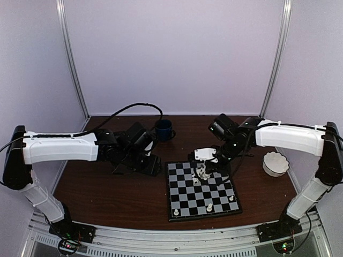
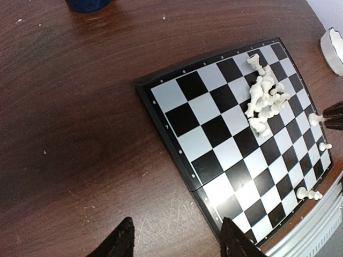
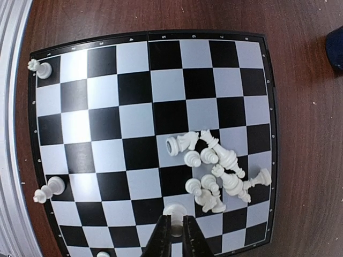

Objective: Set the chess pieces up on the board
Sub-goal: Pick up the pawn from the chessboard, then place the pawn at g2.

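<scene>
Right wrist: pieces crowding board edge

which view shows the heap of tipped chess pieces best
Right wrist: the heap lies straight below, pieces distinct. Left wrist shows the heap smaller, at a slant. Top external gives only a white blur.

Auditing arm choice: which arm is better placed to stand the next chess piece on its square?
Right. The right pincer is shut on a chess piece over the board, beside the pile; the left pincer hangs open off the board's edge.
</scene>
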### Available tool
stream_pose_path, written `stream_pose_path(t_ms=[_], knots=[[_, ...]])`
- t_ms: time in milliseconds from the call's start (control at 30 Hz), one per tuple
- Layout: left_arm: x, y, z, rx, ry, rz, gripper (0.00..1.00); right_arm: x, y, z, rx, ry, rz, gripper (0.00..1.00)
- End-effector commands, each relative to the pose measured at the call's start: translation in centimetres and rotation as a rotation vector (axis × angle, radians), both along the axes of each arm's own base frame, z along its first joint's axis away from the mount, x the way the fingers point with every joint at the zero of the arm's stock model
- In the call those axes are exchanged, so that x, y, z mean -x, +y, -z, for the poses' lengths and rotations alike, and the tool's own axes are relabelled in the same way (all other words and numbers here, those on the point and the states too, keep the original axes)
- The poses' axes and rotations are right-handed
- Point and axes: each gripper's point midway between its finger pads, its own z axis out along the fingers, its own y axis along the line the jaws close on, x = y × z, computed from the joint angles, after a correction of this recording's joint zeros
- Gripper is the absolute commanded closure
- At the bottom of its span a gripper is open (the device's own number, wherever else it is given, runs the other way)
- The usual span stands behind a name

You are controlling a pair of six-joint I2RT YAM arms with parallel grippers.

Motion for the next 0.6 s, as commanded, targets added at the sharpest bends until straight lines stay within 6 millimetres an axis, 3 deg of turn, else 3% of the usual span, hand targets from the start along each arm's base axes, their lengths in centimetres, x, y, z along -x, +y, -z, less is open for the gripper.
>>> stream_pose_path(t_ms=[0, 267, 567], knots=[[-0.1, -0.8, -0.5, 0.037, -0.014, 0.005, 0.45, 3.1, -2.5, 0.0, 0.026, 0.048, 0.007, 0.92], [-0.4, -1.2, -0.4, 0.036, -0.012, 0.01, 0.45, 7.2, -6.4, 1.8, 0.098, 0.063, -0.027, 0.91], [-0.5, -2.2, -0.5, 0.049, -0.004, 0.024, 0.45, 8.8, -7.2, 3.9, 0.12, 0.054, -0.054, 0.91]])
